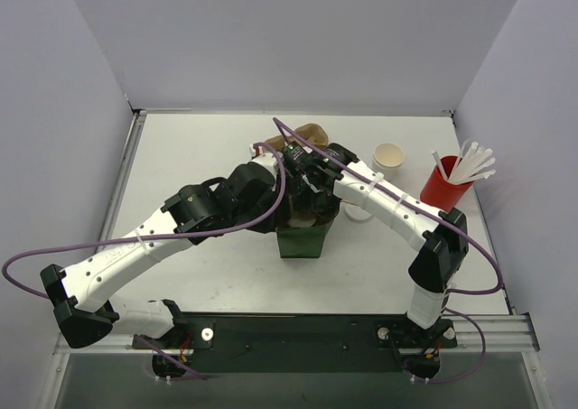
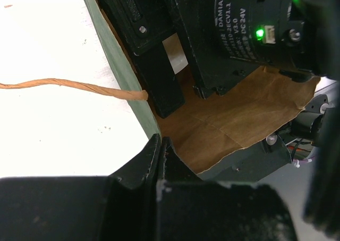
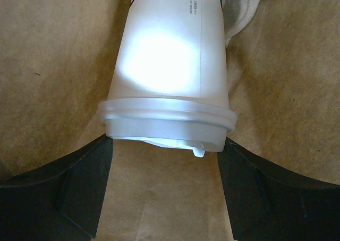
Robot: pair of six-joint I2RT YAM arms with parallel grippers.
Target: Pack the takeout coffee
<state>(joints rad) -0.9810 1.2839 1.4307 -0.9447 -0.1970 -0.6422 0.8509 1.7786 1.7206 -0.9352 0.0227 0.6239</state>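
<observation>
Mouth of bag (image 1: 302, 243) filled by right arm (image 1: 379, 192); walls hem takeout coffee (image 3: 167, 65).

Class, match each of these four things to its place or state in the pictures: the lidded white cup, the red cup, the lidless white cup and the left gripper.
Things:
1. lidded white cup
2. red cup
3. lidless white cup
4. left gripper

Places or states:
A. holds white straws
B. shut on the paper bag at its rim
C. between the jaws of the right gripper, inside the bag
D. stands open, just left of the red cup in the top view

Pairs: 1-C, 2-A, 3-D, 4-B
</observation>
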